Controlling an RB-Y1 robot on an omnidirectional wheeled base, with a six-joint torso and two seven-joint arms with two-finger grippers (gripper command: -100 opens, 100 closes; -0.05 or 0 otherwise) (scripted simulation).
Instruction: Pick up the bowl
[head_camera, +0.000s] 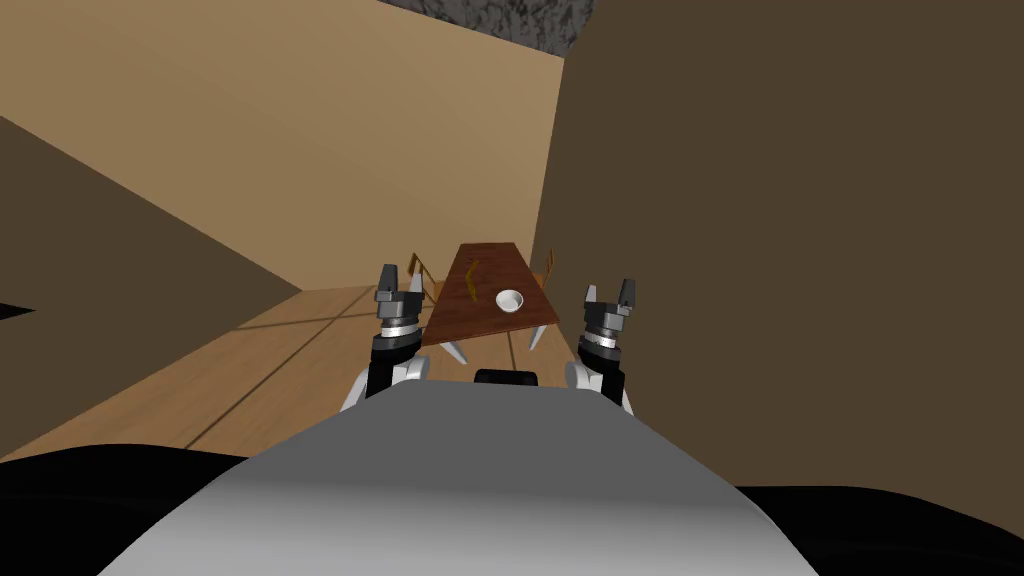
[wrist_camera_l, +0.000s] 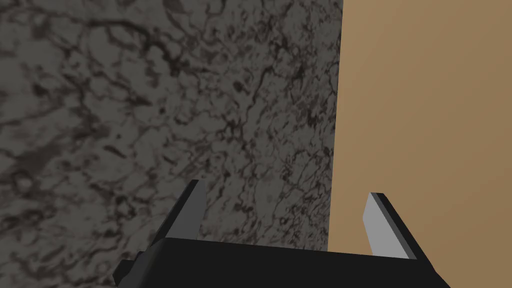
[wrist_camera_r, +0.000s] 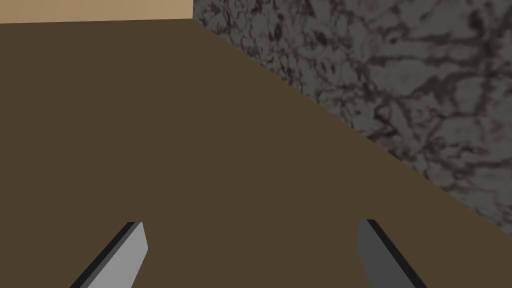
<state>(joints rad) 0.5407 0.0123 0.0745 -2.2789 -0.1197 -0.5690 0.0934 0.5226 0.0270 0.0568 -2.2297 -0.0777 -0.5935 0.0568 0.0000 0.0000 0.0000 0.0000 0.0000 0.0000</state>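
Both grippers spread and empty: left gripper (head_camera: 391, 276) and right gripper (head_camera: 609, 292) held up in front of me, parked I judge, since nothing's in reach. White bowl (head_camera: 509, 299) sits on the brown table (head_camera: 468, 312) ahead, toward its near right corner, well apart from both.

We see a white bowl (head_camera: 509, 299) on a red-brown tabletop (head_camera: 466, 310). The floor (head_camera: 250, 370) is light brown with dark lines. The ceiling (head_camera: 500, 20) is grey with black squiggles.
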